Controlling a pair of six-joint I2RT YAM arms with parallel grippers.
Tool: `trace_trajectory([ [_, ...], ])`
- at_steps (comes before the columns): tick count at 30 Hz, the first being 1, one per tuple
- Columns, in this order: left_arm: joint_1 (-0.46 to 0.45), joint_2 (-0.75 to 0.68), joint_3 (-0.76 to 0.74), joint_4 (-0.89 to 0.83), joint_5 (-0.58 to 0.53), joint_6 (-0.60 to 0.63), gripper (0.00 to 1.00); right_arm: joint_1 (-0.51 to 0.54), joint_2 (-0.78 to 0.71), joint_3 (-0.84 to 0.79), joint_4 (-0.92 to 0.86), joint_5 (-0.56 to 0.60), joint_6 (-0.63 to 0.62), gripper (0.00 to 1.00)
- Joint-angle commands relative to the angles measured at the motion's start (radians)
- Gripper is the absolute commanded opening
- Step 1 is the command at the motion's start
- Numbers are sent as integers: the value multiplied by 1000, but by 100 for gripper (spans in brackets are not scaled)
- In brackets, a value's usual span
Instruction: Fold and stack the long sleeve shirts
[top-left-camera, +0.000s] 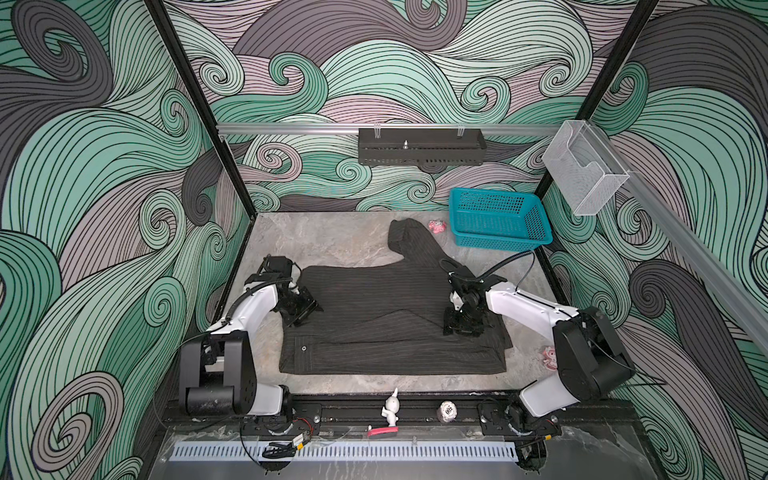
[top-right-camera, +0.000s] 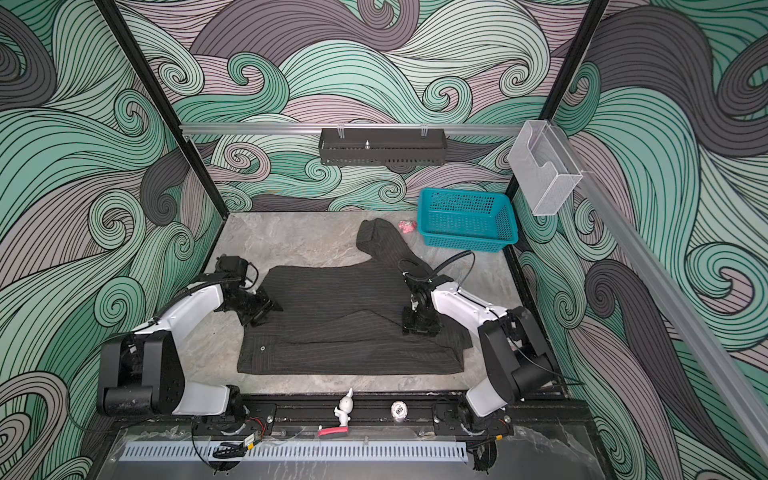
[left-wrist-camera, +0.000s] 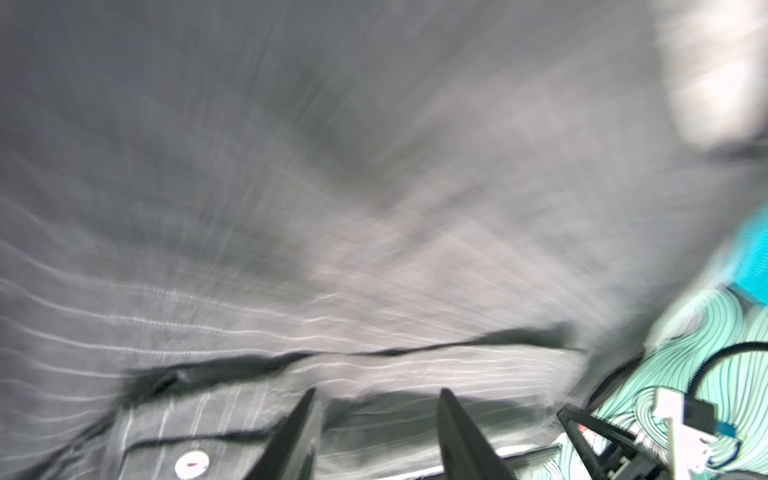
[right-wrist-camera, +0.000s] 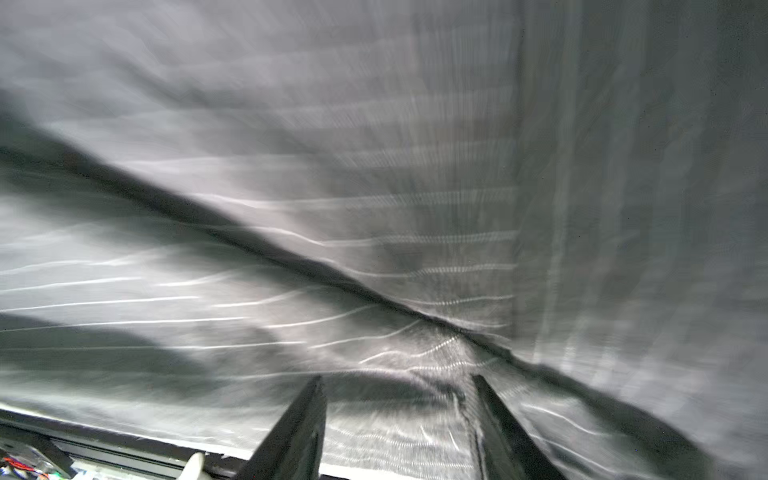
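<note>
Mostly blurred shirt (left-wrist-camera: 332, 187), wrist views

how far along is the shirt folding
Early. Done: the shirt lies flat on the table with a layer folded across its front. In hand: nothing; the left gripper and right gripper are open over it. Left: the sleeve toward the basket sticks out unfolded, and nothing is stacked.

Charcoal pale-pinstriped shirt (top-left-camera: 374, 324), teal mesh basket (top-left-camera: 503, 242), grey marbled table (top-left-camera: 324, 237), seemingly pink-and-white toy (top-left-camera: 437, 225), teal-and-mauve swirled walls (top-left-camera: 374, 75)
</note>
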Motion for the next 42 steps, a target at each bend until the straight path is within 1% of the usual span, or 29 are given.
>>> trace_trajectory([
  [1, 8, -11, 167, -19, -122, 87, 54, -31, -14, 151, 30, 125, -130, 60],
  [3, 13, 34, 237, 21, -168, 123, 56, -61, 41, 242, 52, 165, -177, 63],
  [4, 17, 77, 276, 34, -193, 138, 58, -78, 84, 294, 59, 180, -193, 65],
  [6, 27, 167, 362, 28, -202, 157, 60, -112, 186, 402, 48, 187, -206, 68],
  [10, 42, 423, 606, -108, -184, 165, 62, -162, 371, 586, 40, 200, -198, 72],
  [12, 44, 543, 694, -150, -173, 166, 62, -174, 451, 664, 41, 199, -196, 73],
  [15, 46, 649, 752, -124, -164, 163, 63, -185, 550, 765, 39, 202, -194, 74],
  [18, 48, 736, 820, -140, -190, 175, 63, -192, 618, 836, 31, 205, -195, 74],
  [24, 50, 874, 930, -190, -222, 200, 61, -198, 683, 901, 20, 200, -195, 74],
  [27, 50, 909, 957, -202, -234, 224, 59, -198, 688, 907, 20, 196, -196, 74],
  [32, 50, 933, 961, -224, -243, 261, 51, -199, 685, 902, 21, 185, -196, 74],
  [35, 49, 929, 930, -232, -240, 278, 50, -201, 682, 896, 21, 179, -194, 74],
  [37, 45, 919, 906, -225, -218, 281, 47, -202, 683, 896, 21, 170, -193, 74],
  [40, 40, 909, 897, -223, -217, 287, 34, -206, 692, 898, 20, 152, -192, 75],
  [42, 39, 906, 910, -228, -236, 292, 20, -213, 699, 903, 21, 135, -192, 74],
])
